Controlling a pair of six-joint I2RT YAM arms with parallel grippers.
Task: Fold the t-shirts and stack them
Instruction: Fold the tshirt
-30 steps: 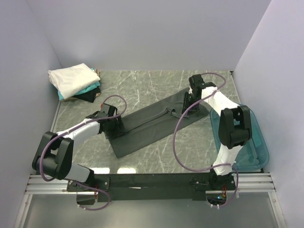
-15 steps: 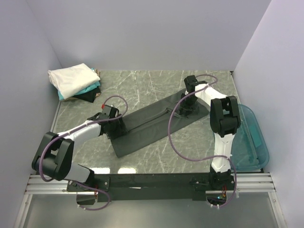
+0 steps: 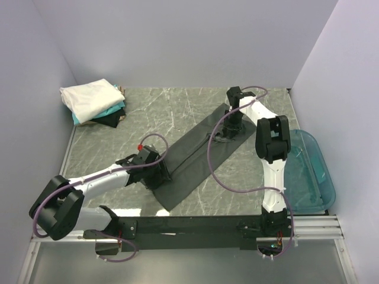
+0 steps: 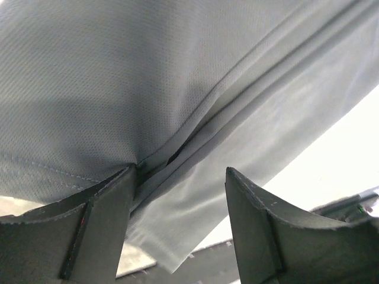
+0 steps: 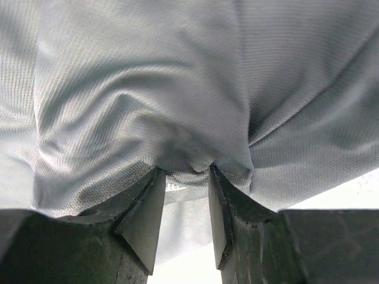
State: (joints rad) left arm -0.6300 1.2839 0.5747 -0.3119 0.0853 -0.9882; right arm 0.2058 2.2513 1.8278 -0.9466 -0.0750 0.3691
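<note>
Well right of the folded stack (image 3: 93, 103), the charcoal t-shirt (image 3: 192, 158) lay diagonally on the surface (image 3: 177, 106). The right claw (image 3: 233, 130) pinched its end farthest from the stack. The left claw (image 3: 159, 176) stood wide at the nearer end, grip uncertain.

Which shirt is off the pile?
The dark grey shirt: a long diagonal strip mid-table. The white, teal and black ones sit piled in the far-left corner.

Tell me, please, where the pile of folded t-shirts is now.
In the top view, the pile of folded t-shirts lies in the far left corner of the table, by the left wall, apart from the dark grey shirt at the centre.
</note>
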